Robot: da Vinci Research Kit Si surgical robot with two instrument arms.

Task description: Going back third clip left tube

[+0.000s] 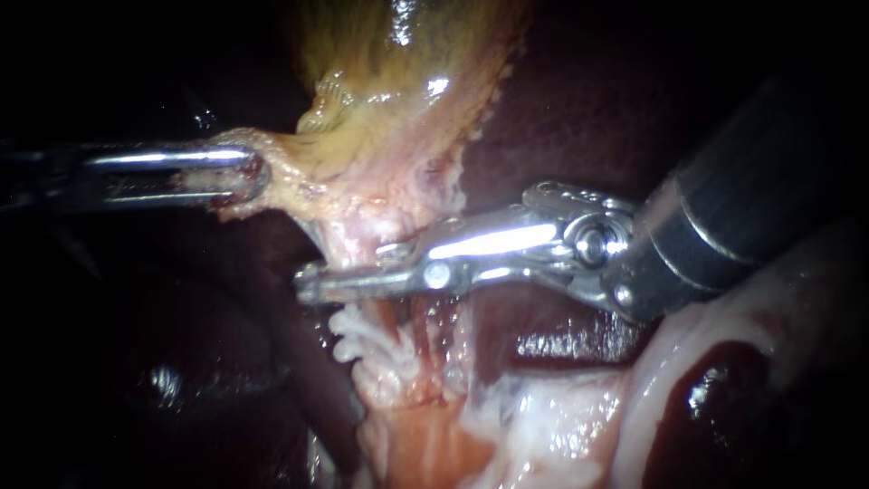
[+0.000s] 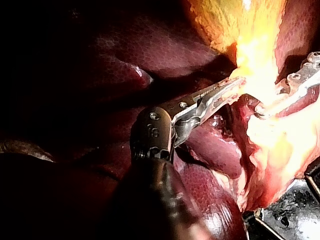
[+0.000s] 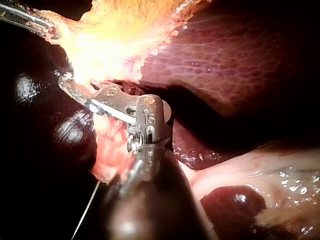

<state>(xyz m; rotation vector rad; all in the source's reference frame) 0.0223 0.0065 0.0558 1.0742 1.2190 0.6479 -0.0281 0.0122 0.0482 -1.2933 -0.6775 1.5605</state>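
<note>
Left tube [image 1: 391, 328]: taken to be the left-hand of two thin reddish strands running down the pale stalk [image 1: 362, 222] under the gallbladder [image 1: 398, 109]. It lies directly beneath the jaws of the right instrument [image 1: 348, 273].

Item 1, right instrument: long, flat jaws of bright steel, pierced with small holes toward the hinge. State: closed crosswise on the stalk, pressing the third clip onto the left tube. They sit just above the clipped stretch; from there, once they have opened off the clip and tube, a straight pull along the shaft should clear the tissue.

Item 2, clips [image 1: 358, 344]: white, ridged, stacked close together just below those jaws, on the stalk's left edge at the tube. Exact count not legible.

Item 3, left instrument [image 1: 246, 172]: slim looped jaws pinched on a tag of the gallbladder, drawing it sideways. Judged purpose: to hold the stalk stretched and the strands exposed.

Item 4, gallbladder: yellow-tan, wet, frayed along its margin, narrowing into the stringy pink-white stalk.

Item 5, liver [image 1: 561, 118]: dark maroon, smooth, finely mottled in the right wrist view; it backs everything.

Item 6, pale fold [image 1: 724, 308]: glossy white tissue with a dark red patch, lying beside the right instrument's shaft.
</note>
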